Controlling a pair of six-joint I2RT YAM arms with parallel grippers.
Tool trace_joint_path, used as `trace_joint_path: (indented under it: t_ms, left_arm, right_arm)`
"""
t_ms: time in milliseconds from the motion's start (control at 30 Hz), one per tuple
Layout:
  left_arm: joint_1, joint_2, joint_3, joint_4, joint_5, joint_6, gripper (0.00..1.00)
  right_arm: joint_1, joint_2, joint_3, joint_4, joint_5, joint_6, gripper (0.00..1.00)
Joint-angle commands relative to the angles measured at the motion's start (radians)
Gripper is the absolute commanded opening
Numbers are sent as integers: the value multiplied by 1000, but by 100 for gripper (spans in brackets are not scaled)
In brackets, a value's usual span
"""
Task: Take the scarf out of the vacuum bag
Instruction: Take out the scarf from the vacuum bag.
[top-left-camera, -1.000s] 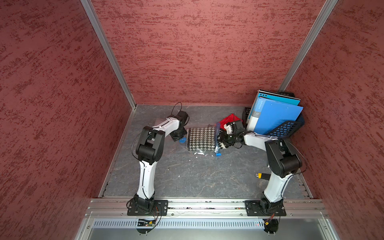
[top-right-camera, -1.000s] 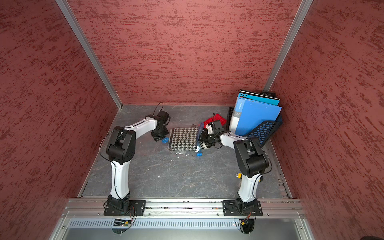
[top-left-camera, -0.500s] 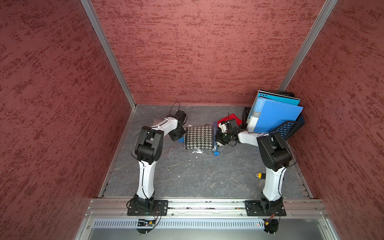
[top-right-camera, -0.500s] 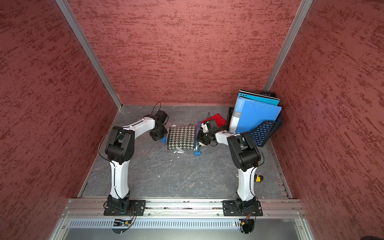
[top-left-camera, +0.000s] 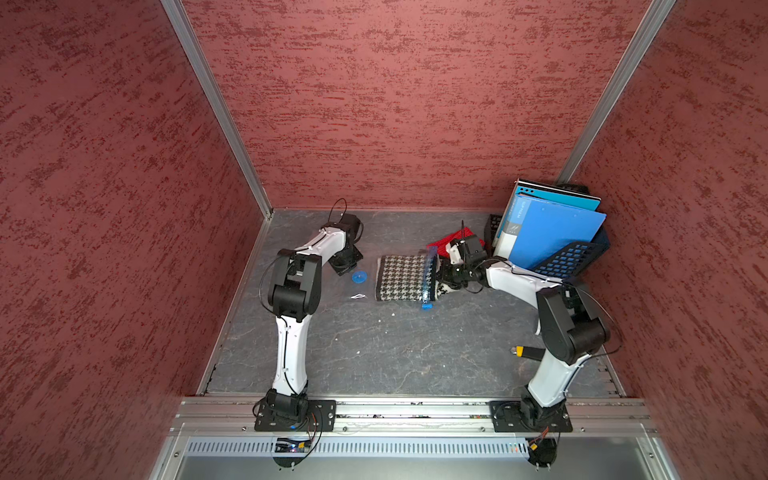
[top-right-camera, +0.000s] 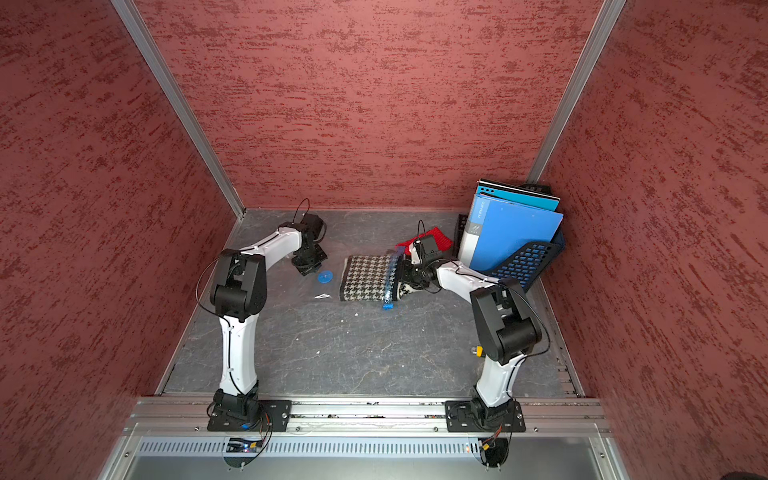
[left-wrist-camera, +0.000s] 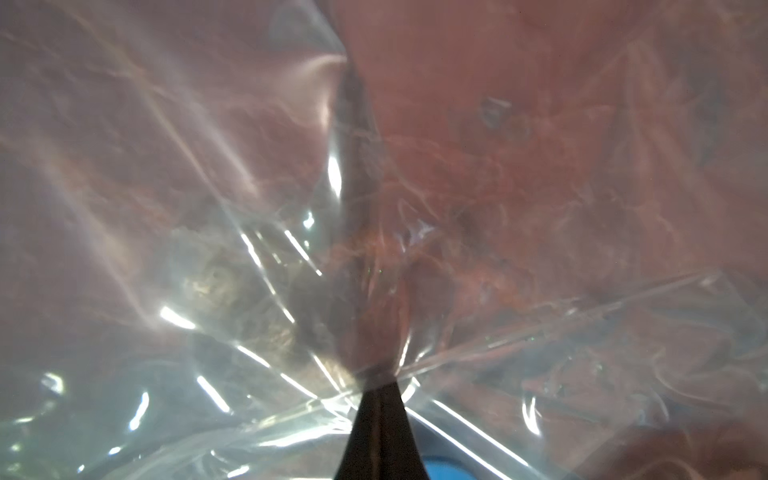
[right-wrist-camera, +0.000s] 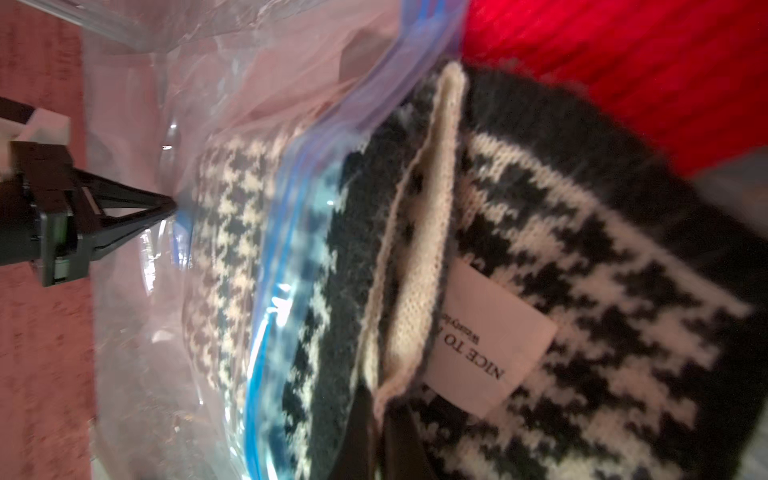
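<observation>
The vacuum bag (top-left-camera: 370, 270) lies in the middle of the table, clear plastic with a round blue valve (top-left-camera: 359, 277) and a blue slider clip (top-left-camera: 427, 306). Inside it is the scarf (top-left-camera: 401, 277), black-and-white houndstooth, in both top views (top-right-camera: 365, 277). Its end, with a white label (right-wrist-camera: 486, 340), sticks out past the blue zip strip (right-wrist-camera: 291, 249). My right gripper (right-wrist-camera: 376, 399) is shut on that end at the bag's mouth (top-left-camera: 440, 276). My left gripper (left-wrist-camera: 380, 384) is shut on the bag's clear plastic at the other end (top-left-camera: 349, 271).
A red knitted cloth (top-left-camera: 446, 240) lies just behind the right gripper. Blue folders (top-left-camera: 552, 232) lean in a dark-blue basket (top-left-camera: 569, 259) at the back right corner. A small yellow-tipped object (top-left-camera: 519, 351) lies near the right arm's base. Red walls enclose three sides.
My right gripper has gone from partly open to shut on the scarf's end. The right arm pushed in toward the bag's mouth, then drew back a little. The left gripper moved a little to the left.
</observation>
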Motion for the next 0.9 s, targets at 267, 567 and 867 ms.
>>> trace_joint_path:
  t_ms: [267,567,867]
  left_arm:
    - [22,54,-11,-40,-77,6,0]
    - [-199,-163,-102,-53,-40,-50,0]
    - [-254,-110,-222,63,-25,-143,0]
  right_arm:
    - [-16,-93,9,-334,339,-23,0]
    - [-17,-80,11,-298,311,-6,0]
    - [-18,-99,0,-268,229,-14,0]
